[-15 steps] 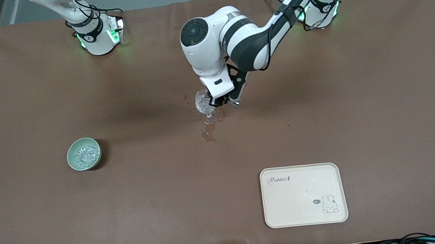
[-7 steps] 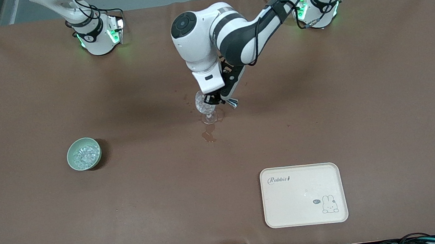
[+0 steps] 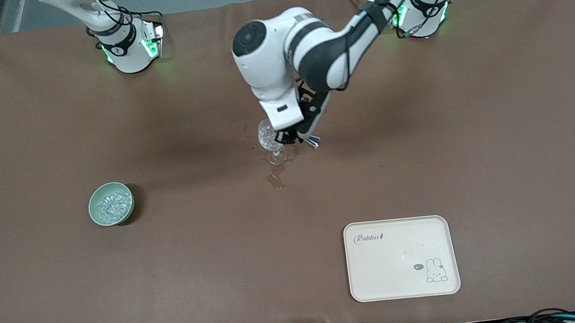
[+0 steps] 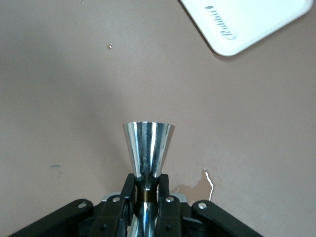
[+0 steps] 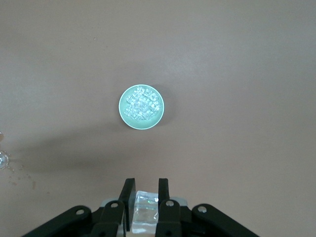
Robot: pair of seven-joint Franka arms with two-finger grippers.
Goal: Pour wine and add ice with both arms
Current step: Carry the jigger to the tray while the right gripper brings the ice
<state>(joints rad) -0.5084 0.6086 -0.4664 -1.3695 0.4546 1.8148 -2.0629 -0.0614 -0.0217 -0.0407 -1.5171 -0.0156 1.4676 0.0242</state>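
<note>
The left arm (image 3: 318,49) reached from its base to the middle of the counter (image 3: 506,131), its hand (image 3: 293,138) just beside the bowl of the wine glass (image 3: 269,137). That hand was clenched on the narrow waist of a shiny metal jigger (image 4: 147,148), whose flared cup pointed away from the wrist; in the front view the jigger's end showed beside the glass. The glass stood upright on its foot, with a small wet stain (image 3: 275,179) on the counter just nearer the camera.

The right arm (image 3: 109,19) waited up high near its base, and its hand showed at the left edge of the front view. In the right wrist view the right hand (image 5: 144,197) was clamped on a clear ice cube (image 5: 144,210) between its two fingers, held in the air over bare counter. Below it sat a pale green bowl (image 3: 111,204) filled with ice (image 5: 142,106), toward the right arm's end of the counter and well apart from the glass.

A cream tray (image 3: 401,258) with a rabbit drawing and the word "Rabbit" lay nearer the camera than the glass, toward the left arm's end. A corner of it showed in the left wrist view.
</note>
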